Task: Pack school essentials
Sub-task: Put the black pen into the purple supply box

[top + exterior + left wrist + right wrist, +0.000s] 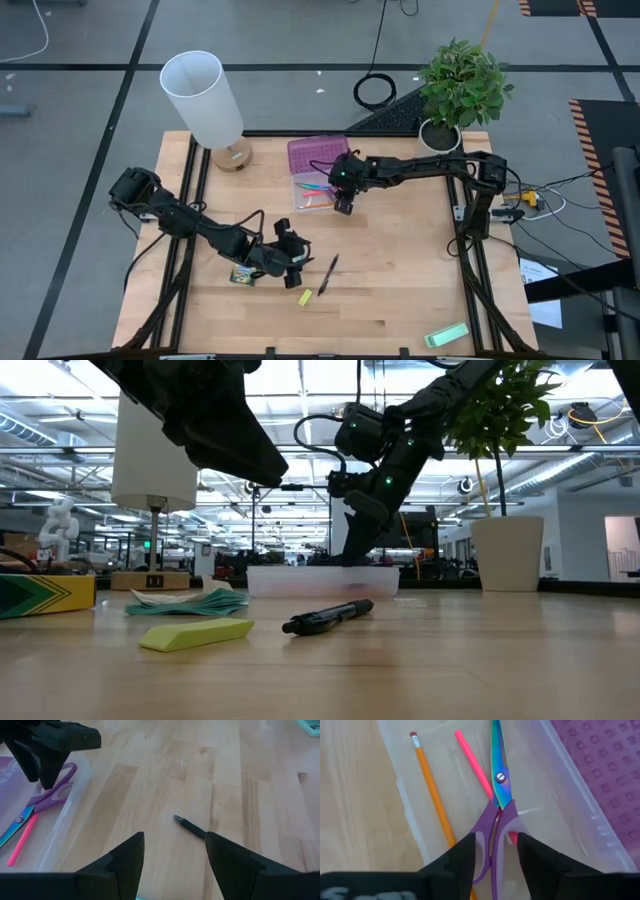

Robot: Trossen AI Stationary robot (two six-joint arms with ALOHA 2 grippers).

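**Stationery half packed, both grippers parted**

Lamp [208,100] with its white shade stands at your 11 o'clock on the table [390,290]. Your left gripper [297,266] sits near 7 o'clock, its fingers [125,860] spread wide and holding nothing. Just behind it lie the yellow-green crayon box [241,275] and a small teal-edged packet [195,602]. Toward 6 o'clock from that gripper you find the tiny yellow block [305,297], and just right of it the black pen [329,273], lying on bare wood ahead of the left fingers.

At 12 o'clock rests the clear case [318,186] with its purple lid [317,154] folded open. Inside lie the purple-handled scissors [497,795], the pink pencil [475,765] and the orange pencil [432,795]. Your right gripper [344,205] hovers over the case's near edge, jaws parted and empty, straddling the scissor handles as seen from its wrist.

At 1 o'clock stands the potted plant [460,85]. A pale green flat block [446,335] lies at 5 o'clock.
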